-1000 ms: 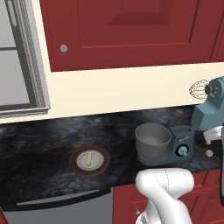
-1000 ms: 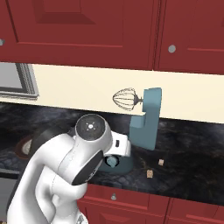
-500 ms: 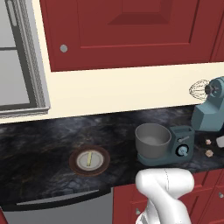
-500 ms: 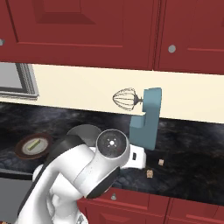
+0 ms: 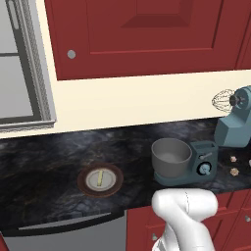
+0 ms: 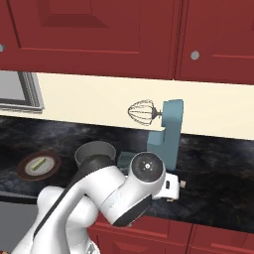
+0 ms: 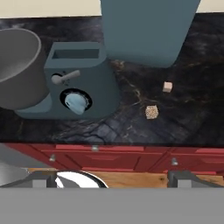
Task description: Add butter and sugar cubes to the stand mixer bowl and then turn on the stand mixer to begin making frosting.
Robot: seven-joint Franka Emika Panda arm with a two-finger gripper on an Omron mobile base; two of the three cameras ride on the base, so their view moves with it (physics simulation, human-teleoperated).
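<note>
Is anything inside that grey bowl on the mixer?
The bowl looks empty as far as its inside shows; the near wall hides part of its bottom. The butter lies on a plate.

We see bare dark table [image 5: 49, 157] left of the plate [image 5: 100, 180] and between it and the stand mixer bowl [image 5: 171, 157]; the stand mixer [image 5: 230, 130], head tilted up, blocks the right, with two small cubes [image 7: 152, 112] just beside its base.
</note>
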